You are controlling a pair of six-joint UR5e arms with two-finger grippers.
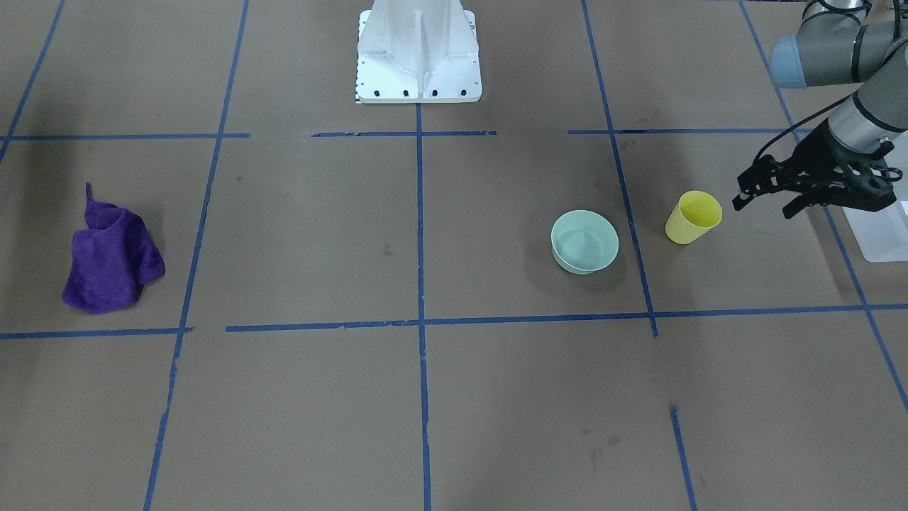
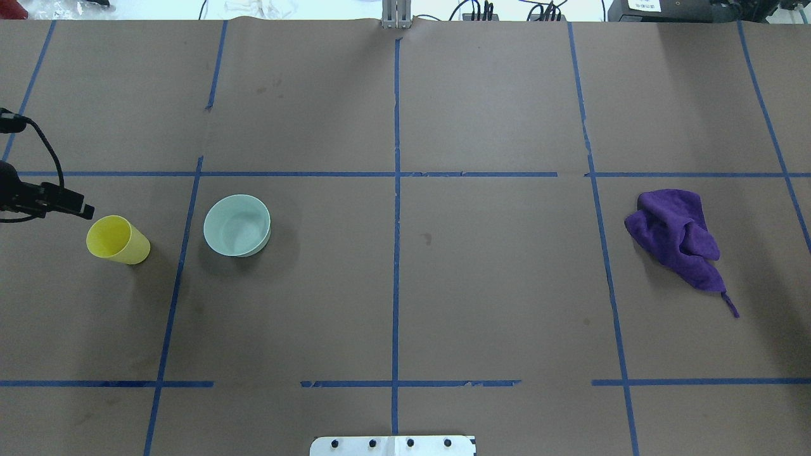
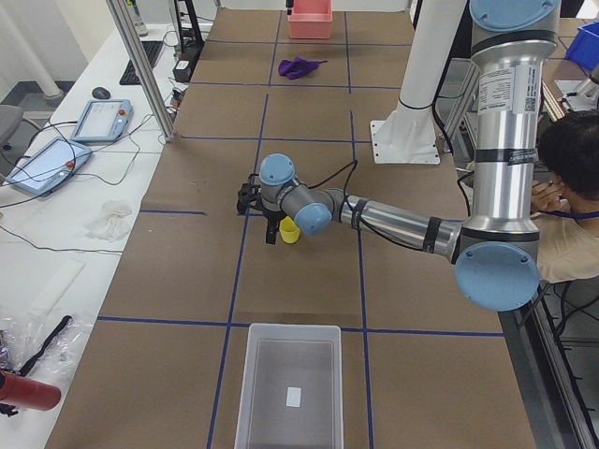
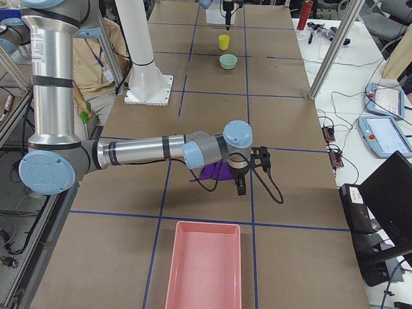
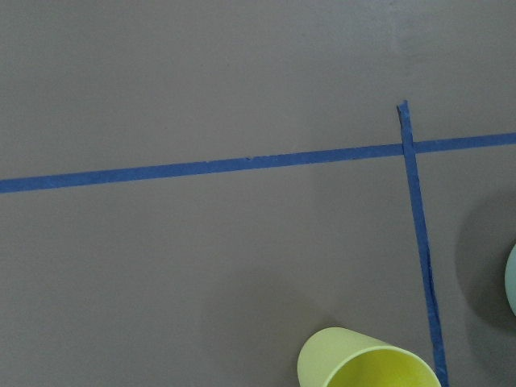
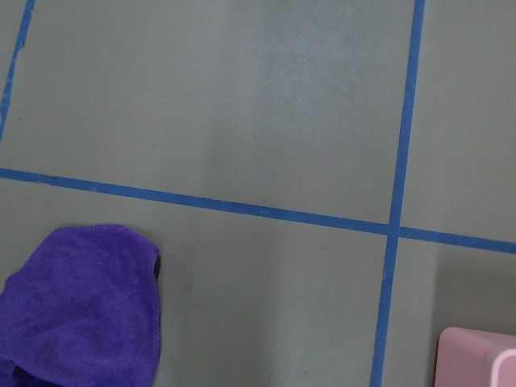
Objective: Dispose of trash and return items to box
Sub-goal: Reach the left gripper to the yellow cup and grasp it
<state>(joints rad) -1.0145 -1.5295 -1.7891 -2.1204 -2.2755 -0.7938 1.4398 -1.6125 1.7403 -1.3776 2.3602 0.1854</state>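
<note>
The yellow cup stands upright on the brown table, and the mint-green bowl stands upright a short way to the side of it. Both also show in the overhead view, cup and bowl. My left gripper is open and empty, hovering just beside the cup on the side away from the bowl. The frosted box stands at the table's left end, and its corner shows under my left arm. My right gripper hovers over the purple cloth; I cannot tell whether it is open or shut.
The crumpled purple cloth lies on the table's right side. A pink tray stands at the table's right end. The white robot base stands at the middle of the robot's edge. Blue tape lines grid the table.
</note>
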